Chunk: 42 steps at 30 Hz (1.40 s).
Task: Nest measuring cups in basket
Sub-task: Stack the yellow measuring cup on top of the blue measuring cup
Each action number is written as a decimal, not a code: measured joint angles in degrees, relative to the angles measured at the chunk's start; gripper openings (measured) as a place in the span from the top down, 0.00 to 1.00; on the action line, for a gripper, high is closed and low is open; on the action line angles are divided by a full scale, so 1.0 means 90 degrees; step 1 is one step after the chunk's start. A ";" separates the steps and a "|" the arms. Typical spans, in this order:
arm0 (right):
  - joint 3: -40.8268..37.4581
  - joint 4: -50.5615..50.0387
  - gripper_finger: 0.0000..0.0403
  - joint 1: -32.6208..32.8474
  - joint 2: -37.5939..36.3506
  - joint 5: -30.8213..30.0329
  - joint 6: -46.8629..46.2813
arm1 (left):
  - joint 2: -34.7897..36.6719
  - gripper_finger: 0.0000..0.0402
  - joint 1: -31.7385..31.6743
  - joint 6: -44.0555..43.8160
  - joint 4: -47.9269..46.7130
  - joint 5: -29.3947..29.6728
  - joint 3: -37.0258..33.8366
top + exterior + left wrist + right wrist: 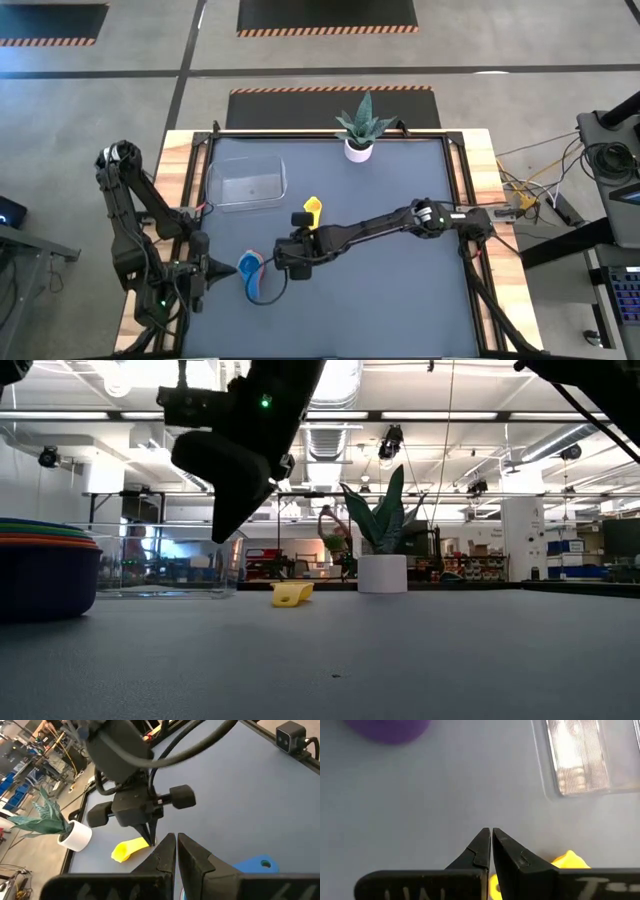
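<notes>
Lying on the dark table mat, the yellow measuring cup (314,208) sits just right of the clear basket (246,182). A nested stack of cups (251,270), purple outermost, rests nearer the front. The right gripper (297,243) hangs between the two, fingers pressed together, holding nothing. The left gripper (222,268), likewise closed and empty, waits beside the stack.
</notes>
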State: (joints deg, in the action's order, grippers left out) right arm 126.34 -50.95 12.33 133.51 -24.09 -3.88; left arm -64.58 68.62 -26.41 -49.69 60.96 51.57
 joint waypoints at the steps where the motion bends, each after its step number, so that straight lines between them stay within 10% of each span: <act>1: -0.0002 -0.0025 0.98 -0.0019 -0.0006 0.0001 0.0034 | 0.0000 1.00 0.0001 0.0000 0.0000 -0.0001 0.0001; 10: -0.0314 0.0071 0.98 -0.0022 -0.0630 -0.0009 0.0125 | -0.0006 1.00 0.0002 -0.0045 -0.0009 -0.0217 0.0000; 30: -0.5211 0.5720 0.98 -0.0121 -0.2686 -0.0716 -0.0723 | -0.0005 1.00 0.0002 -0.0049 -0.0012 -0.0217 -0.0002; 42: -0.6197 0.6449 0.98 -0.0096 -0.2703 -0.1039 -0.2305 | -0.0005 1.00 0.0002 -0.0046 -0.0010 -0.0220 -0.0002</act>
State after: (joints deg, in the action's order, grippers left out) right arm 70.57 7.09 11.46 109.19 -33.44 -24.63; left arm -64.62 68.64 -26.83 -49.78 58.98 51.55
